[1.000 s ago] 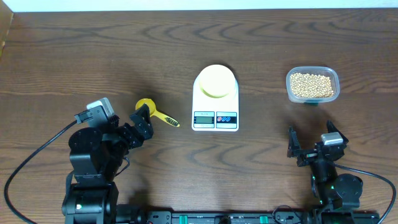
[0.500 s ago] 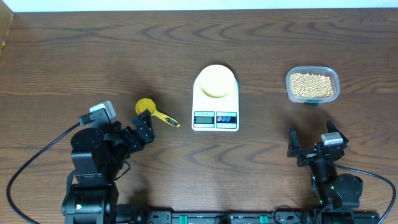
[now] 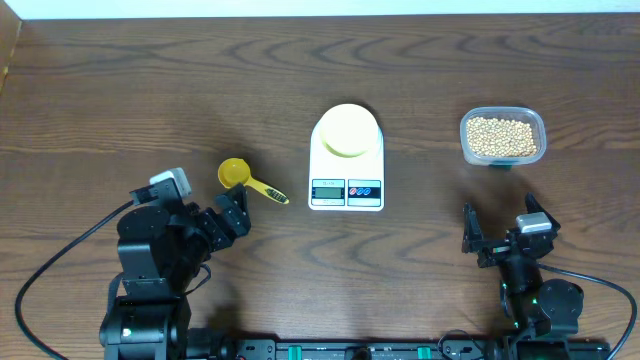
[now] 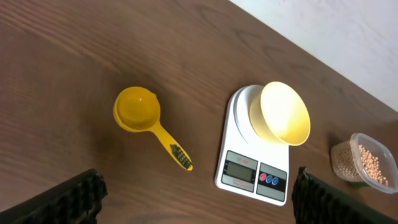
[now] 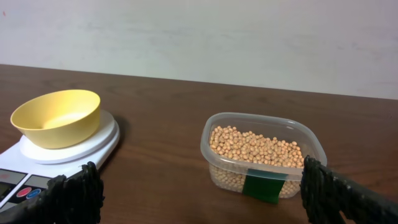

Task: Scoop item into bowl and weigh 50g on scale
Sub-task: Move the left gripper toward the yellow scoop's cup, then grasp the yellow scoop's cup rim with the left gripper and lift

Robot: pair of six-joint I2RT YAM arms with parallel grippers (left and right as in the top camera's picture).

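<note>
The beige beans (image 3: 502, 137) fill a clear tub (image 5: 258, 148) at the right of the table. On the white scale (image 3: 322, 160) at the centre stands the pale-yellow bowl (image 3: 347, 132), with nothing in it (image 5: 57, 117). A yellow scoop (image 3: 247, 180) lies flat to the left of the scale. My left gripper (image 3: 233, 214) is open high above the table, well short of the scoop, touching nothing. In the left wrist view the scoop (image 4: 140, 113) and bowl (image 4: 285, 113) lie ahead of the open left gripper (image 4: 199, 190). My right gripper (image 3: 498, 225) stands open, well short of the tub.
The dark wooden table ends at a pale wall along its far side (image 3: 320, 8). A green label (image 5: 264, 186) marks the tub's near wall. Both arm bases and their cables sit at the near edge.
My left gripper has drawn back toward the near edge, uncovering the scoop's cup. The right arm, scoop, bowl and tub have not moved.
</note>
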